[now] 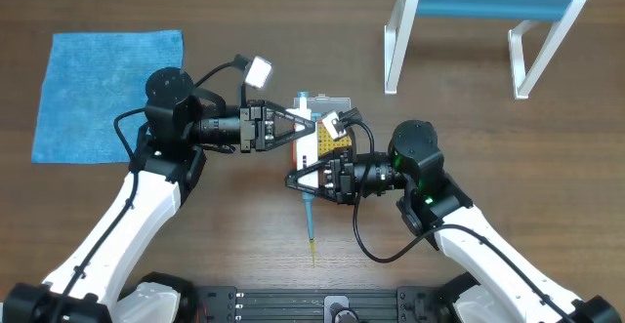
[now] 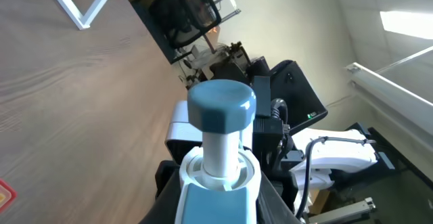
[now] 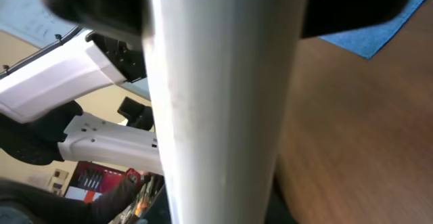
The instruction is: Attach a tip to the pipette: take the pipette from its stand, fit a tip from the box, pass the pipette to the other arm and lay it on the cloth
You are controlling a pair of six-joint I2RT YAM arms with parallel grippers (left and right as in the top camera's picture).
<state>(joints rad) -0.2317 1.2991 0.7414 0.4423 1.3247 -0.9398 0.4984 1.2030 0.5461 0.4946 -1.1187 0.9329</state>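
Observation:
The pipette (image 1: 308, 211) hangs over the middle of the table, blue-capped end toward the far side and its yellow tip (image 1: 312, 253) pointing at the near edge. My left gripper (image 1: 298, 128) is shut on its upper body; in the left wrist view the blue plunger cap (image 2: 221, 109) stands on the white body between the fingers. My right gripper (image 1: 301, 179) is shut on the pipette a little lower, and its white shaft (image 3: 223, 116) runs close past the right wrist camera. The tip box (image 1: 330, 142) lies under both grippers, partly hidden. The blue cloth (image 1: 107, 94) lies flat at the far left.
The pipette stand (image 1: 488, 1), white legs with a blue top bar, is at the far right with nothing on it. A corner of the cloth (image 3: 379, 28) appears past the shaft. Bare wooden tabletop surrounds the arms.

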